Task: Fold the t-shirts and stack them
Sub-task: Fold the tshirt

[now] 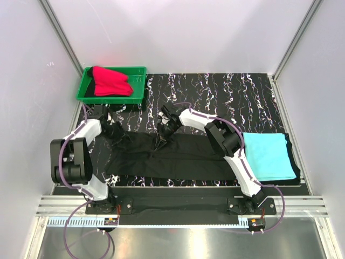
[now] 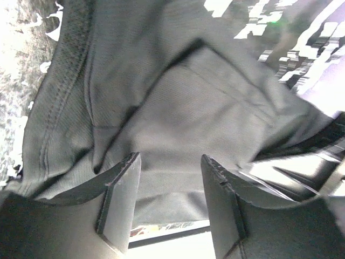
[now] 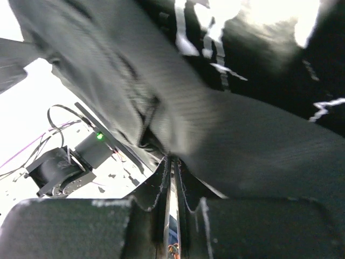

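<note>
The black t-shirt [image 1: 161,159] lay spread along the near surface [image 1: 242,97], the folded turquoise t-shirt [image 1: 267,156] just right of it. Left jaws stood spread above the black cloth; right jaws pinched it near its middle. Far left, the red t-shirt [image 1: 110,82] lay in the green tray [image 1: 141,81]

Marbled black table [image 1: 232,97], black shirt [image 1: 183,156], turquoise shirt [image 1: 267,156], green tray [image 1: 136,83]

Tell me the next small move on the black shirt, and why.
Probably close the left gripper. Its fingers stand apart with the black shirt right at the gap, while the right gripper is shut on the cloth.
</note>
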Robot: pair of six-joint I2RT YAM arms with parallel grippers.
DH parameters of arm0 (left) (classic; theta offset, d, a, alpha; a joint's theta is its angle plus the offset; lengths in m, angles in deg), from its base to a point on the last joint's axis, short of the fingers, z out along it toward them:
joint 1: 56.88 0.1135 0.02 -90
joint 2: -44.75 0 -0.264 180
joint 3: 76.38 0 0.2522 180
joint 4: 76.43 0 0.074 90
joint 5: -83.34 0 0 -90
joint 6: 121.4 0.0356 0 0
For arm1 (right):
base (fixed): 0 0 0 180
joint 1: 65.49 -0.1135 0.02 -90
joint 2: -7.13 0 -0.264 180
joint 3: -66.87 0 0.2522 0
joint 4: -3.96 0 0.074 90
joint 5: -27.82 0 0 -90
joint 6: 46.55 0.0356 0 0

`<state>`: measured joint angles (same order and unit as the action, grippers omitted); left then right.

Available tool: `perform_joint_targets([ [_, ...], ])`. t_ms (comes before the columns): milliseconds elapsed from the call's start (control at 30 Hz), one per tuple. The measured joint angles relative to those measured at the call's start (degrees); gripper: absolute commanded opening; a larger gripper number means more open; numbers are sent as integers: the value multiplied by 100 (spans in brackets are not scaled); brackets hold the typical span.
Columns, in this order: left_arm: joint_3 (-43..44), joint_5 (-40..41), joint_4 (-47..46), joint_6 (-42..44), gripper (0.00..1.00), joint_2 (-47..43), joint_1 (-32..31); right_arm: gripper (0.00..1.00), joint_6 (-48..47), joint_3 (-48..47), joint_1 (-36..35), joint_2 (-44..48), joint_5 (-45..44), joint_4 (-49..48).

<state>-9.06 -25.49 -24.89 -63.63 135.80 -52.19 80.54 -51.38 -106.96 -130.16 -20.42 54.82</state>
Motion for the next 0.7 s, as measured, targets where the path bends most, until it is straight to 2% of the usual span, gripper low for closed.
perform_joint_targets([
  [200,-2,-2,-26,-74,54,-435,-4,12,-26,221,-4,31,96,0],
  [700,-4,-31,-24,-260,54,-461,-254,13,-280,426,-4,177,129,-2],
])
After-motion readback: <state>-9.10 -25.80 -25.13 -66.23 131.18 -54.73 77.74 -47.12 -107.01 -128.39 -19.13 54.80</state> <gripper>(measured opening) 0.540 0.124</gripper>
